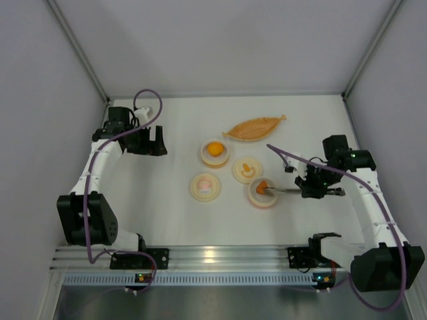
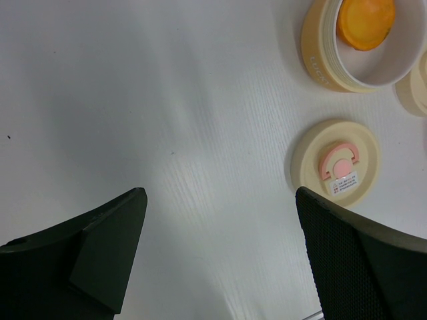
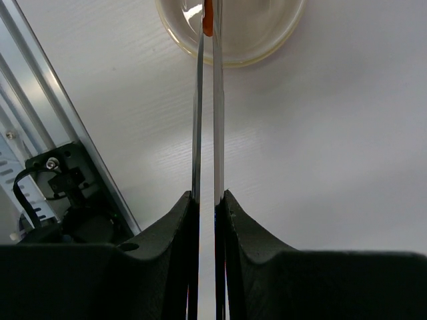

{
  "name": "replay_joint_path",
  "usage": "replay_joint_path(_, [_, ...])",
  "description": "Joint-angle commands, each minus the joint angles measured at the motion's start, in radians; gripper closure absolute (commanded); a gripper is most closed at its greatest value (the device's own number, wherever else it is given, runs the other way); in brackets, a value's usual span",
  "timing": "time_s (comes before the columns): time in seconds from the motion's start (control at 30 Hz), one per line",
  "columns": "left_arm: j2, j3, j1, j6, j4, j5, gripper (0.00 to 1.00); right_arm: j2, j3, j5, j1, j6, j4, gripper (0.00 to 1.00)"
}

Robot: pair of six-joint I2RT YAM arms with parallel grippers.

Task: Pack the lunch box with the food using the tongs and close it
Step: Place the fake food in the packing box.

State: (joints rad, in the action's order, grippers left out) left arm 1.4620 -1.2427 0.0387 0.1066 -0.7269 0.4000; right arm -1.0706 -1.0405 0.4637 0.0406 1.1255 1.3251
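My right gripper (image 1: 313, 189) (image 3: 207, 197) is shut on the silver tongs (image 1: 287, 191) (image 3: 218, 113), pressing their two arms nearly together. The tong tips reach into a cream lunch box bowl (image 1: 253, 199) (image 3: 257, 57) and pinch a dark orange food bit (image 1: 261, 186) (image 3: 207, 20). Another lunch box bowl (image 1: 204, 159) (image 2: 320, 57) holds a round yellow-orange lump (image 1: 214, 149) (image 2: 365, 21). A cream lid with an orange handle (image 1: 247, 167) lies flat. A cream lid with a pink handle (image 1: 205, 185) (image 2: 335, 162) lies flat. My left gripper (image 1: 150, 141) (image 2: 220, 200) hangs open at the far left, holding nothing.
A long orange leaf-shaped dish (image 1: 253, 128) lies at the back of the table. The aluminium rail with the arm bases (image 1: 220, 257) (image 3: 40, 100) runs along the near edge. White walls close in the left, right and back.
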Motion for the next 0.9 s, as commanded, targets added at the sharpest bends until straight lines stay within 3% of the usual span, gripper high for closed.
replay_joint_path(0.0, [-0.003,-0.028,0.004,0.002,0.0,0.005,0.02,-0.023,-0.006,0.038,-0.016,0.037,0.172,1.0])
replay_joint_path(0.87, [0.017,-0.029,0.006,0.001,0.006,-0.013,0.02,-0.132,-0.049,0.095,0.024,-0.013,0.085,0.96])
